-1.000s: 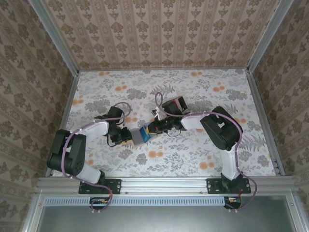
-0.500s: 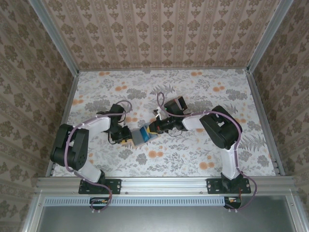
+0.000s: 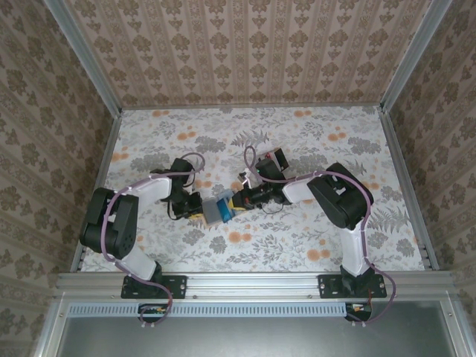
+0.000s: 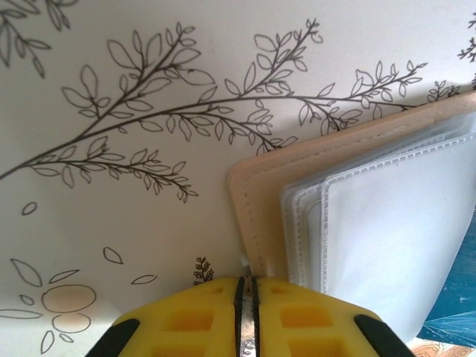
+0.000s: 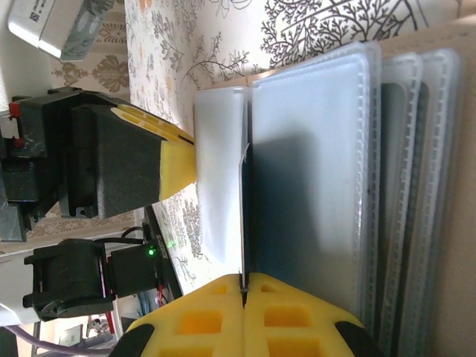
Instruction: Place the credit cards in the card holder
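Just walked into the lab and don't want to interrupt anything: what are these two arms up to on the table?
Both arms are working on the card holder, which lies open on the flowered table between them. The left gripper looks shut on its tan edge, and the right gripper is shut on a thin card over its clear sleeves. I can't make out a card in the left gripper.
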